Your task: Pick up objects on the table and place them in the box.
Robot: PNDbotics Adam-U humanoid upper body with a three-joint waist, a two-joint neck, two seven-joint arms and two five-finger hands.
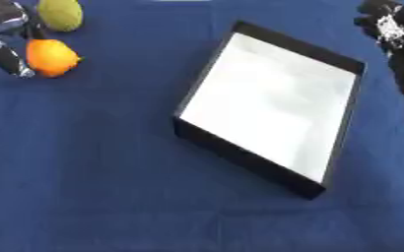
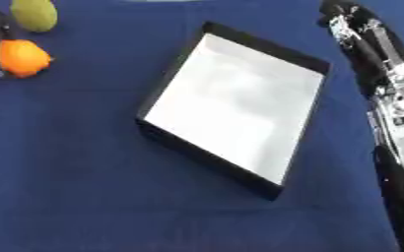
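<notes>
Two hands, two fruits and one box appear on a counter (image 1: 93,162) covered in blue cloth.

Far left, upper corner: the left hand (image 1: 5,34), black and silver, reaches in beside the fruits. One finger (image 1: 7,61) points down to the cloth just left of the orange fruit, and a dark part of the hand shows between the two fruits. Whether the hand is closed around the orange fruit or only lies against it cannot be told, since most of the hand is cut off by the edge.

Orange fruit (image 1: 52,57): one, round, resting on the cloth, touching or nearly touching the hand.

Green fruit (image 1: 60,14): one, oval, lying just behind the orange fruit at the top edge, close to it.

Centre: one box (image 1: 240,155), shallow, rectangular, with black walls and a white floor, turned askew to the counter's edge. Nothing lies inside it. It stands well apart from both fruits.

Far right: the right arm (image 2: 395,93) runs along the right edge, with the right hand (image 2: 348,15) at the upper corner beyond the box's far corner. It holds nothing; how its fingers are set cannot be told.
</notes>
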